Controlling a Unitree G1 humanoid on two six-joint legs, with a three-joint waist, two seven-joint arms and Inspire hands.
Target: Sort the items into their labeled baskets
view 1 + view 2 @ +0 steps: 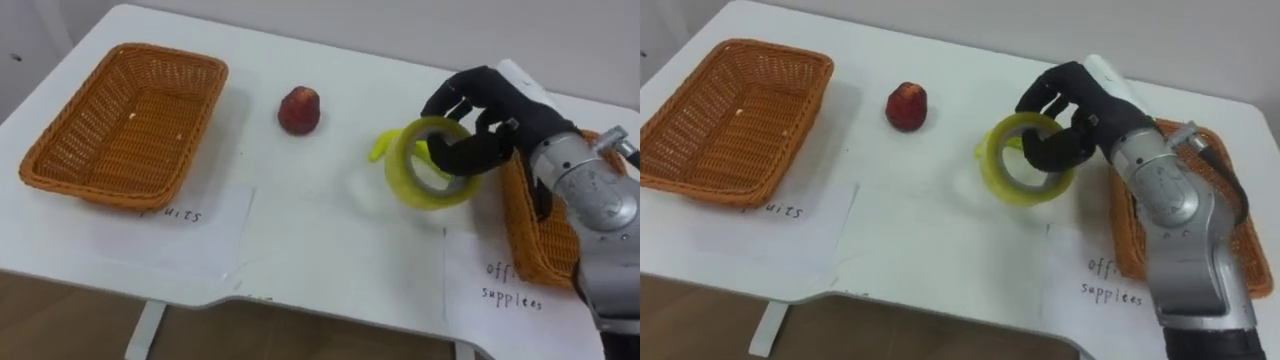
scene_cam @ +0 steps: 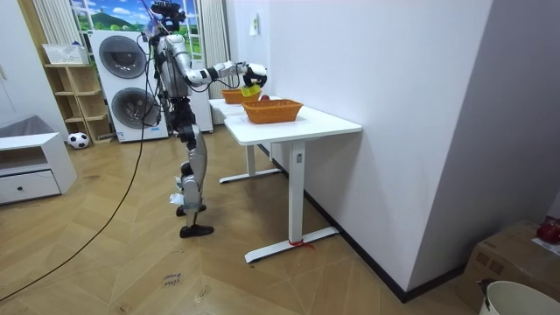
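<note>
My right hand (image 1: 478, 125) (image 1: 1077, 118) is shut on a yellow tape roll (image 1: 428, 165) (image 1: 1025, 160), thumb through its hole, holding it tilted just above the white table (image 1: 330, 240). A small yellow object (image 1: 381, 146) peeks out behind the roll; I cannot tell what it is. A red fruit (image 1: 299, 110) (image 1: 907, 105) lies mid-table, left of the hand. The fruit basket (image 1: 125, 125) (image 1: 725, 120) stands far left, holding no fruit. The office supplies basket (image 1: 545, 240) (image 1: 1230, 230) sits at the right, partly hidden by my forearm. In the room view the right hand (image 2: 254, 74) reaches over the table.
Paper labels lie in front of each basket: one (image 1: 180, 213) by the left basket, another (image 1: 510, 285) by the right. The table's front edge (image 1: 300, 305) runs close below them. In the room view I stand at the table's long side, washing machines (image 2: 118, 61) behind me.
</note>
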